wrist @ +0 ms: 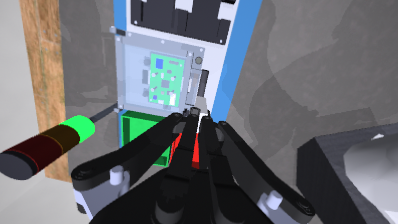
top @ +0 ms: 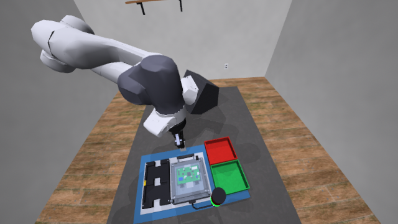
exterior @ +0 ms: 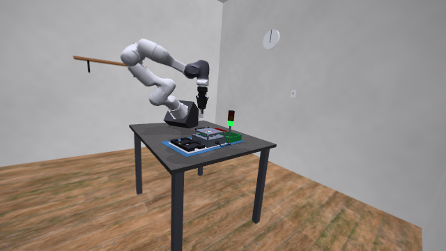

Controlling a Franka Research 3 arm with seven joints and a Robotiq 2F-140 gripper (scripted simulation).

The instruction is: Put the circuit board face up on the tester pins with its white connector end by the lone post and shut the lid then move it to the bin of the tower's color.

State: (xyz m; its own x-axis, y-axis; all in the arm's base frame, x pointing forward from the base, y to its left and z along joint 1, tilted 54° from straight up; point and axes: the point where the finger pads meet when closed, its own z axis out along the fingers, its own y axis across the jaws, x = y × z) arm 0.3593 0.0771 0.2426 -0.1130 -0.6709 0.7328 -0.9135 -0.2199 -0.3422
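Above the tester [top: 189,180] — end effector [top: 179,144] closed, empty.

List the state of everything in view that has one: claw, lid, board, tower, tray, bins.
Claw: shut, holding nothing, in the air above the tester's edge.
Lid: down over the board.
Board: face up inside the tester, under the lid.
Tower: green lit.
Tray: both pockets without a board.
Red bin: upright, nothing in it.
Green bin: upright, nothing in it.
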